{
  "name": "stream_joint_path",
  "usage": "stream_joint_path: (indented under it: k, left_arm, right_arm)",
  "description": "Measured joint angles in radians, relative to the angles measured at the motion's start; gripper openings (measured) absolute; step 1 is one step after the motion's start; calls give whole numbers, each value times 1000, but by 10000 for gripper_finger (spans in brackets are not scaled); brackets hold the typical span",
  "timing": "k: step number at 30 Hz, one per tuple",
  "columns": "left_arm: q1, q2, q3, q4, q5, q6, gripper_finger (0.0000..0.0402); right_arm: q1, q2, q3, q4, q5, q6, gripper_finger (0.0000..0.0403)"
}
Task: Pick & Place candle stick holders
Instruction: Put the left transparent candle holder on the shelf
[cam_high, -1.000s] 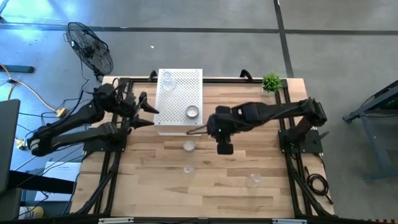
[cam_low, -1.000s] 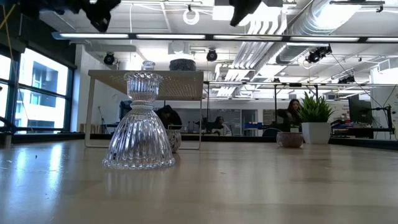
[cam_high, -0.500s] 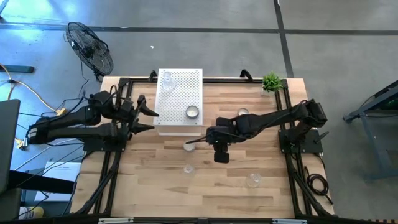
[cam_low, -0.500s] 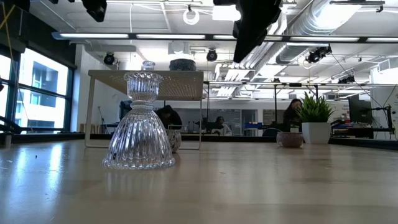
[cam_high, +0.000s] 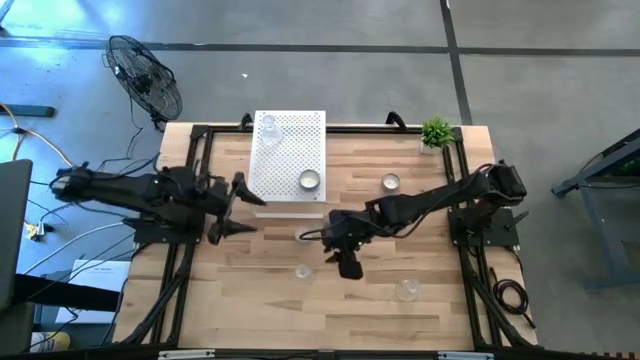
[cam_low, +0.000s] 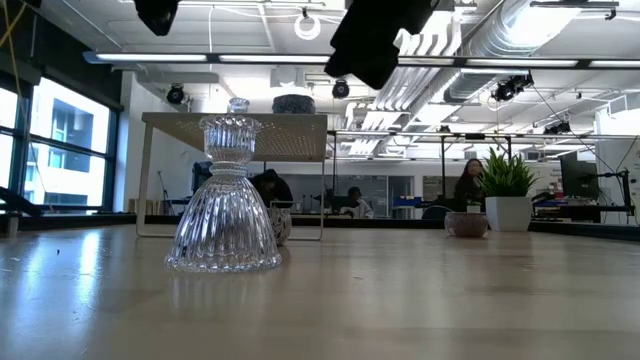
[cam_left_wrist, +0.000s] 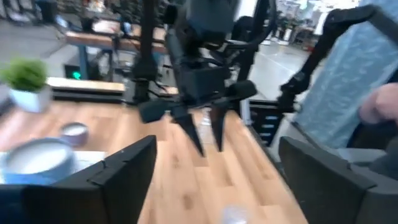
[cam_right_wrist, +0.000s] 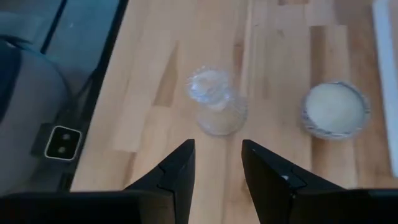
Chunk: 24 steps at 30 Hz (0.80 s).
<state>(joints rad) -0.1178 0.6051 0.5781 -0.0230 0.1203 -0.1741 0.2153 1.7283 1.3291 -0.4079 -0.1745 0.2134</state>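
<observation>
A ribbed clear glass candle stick holder (cam_right_wrist: 214, 109) (cam_high: 303, 271) (cam_low: 225, 200) stands on its wide foot on the wooden table. A silvery cup with a white centre (cam_right_wrist: 334, 109) sits beside it. My right gripper (cam_right_wrist: 214, 158) (cam_high: 308, 237) hangs above the table just short of them, slanting down, open, with nothing between its fingers. My left gripper (cam_left_wrist: 214, 180) (cam_high: 243, 212) is level beside the near left corner of the white perforated box (cam_high: 288, 160), wide open and empty. The box carries a clear holder (cam_high: 268, 128) and a silvery cup (cam_high: 309, 180).
Another silvery cup (cam_high: 390, 182) and a clear cup (cam_high: 406, 290) stand on the table's right half. A small potted plant (cam_high: 436, 132) is at the far right corner. A fan (cam_high: 145, 78) stands on the floor at the far left. A person's hand (cam_left_wrist: 379, 106) shows beyond the table.
My right gripper has come down toward the table, gone toward its left and near edges, and tipped further down. My left arm has swung, carrying its gripper from beside the box toward the near edge, and its fingers have opened wider. No holder has moved.
</observation>
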Motion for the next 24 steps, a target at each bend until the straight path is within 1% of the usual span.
stream_joint_path:
  k: [3, 5, 9, 12, 14, 19, 24]
  left_arm:
    - [-66, 47, 0, 50, 11, -58, 359]
    - [-103, 78, 0, 96, 11, -69, 366]
    - [-176, 128, 0, 147, -60, -93, 366]
    - [-214, 160, 0, 148, -102, -111, 366]
    - [-227, 178, 0, 150, -105, -145, 366]
    - [-230, 224, 0, 149, -104, -242, 366]
    - [-230, 289, 0, 147, -99, -330, 367]
  right_arm:
    - [34, 0, -32, 69, -1, 19, 127]
    - [58, 0, -57, 109, 6, 33, 127]
    - [110, 0, -84, 169, 12, 52, 127]
    - [153, 0, -104, 198, 15, 49, 127]
    - [179, 0, -104, 213, 28, 33, 127]
    - [226, 0, -103, 215, 144, 14, 127]
    - [249, 0, -103, 211, 186, 10, 127]
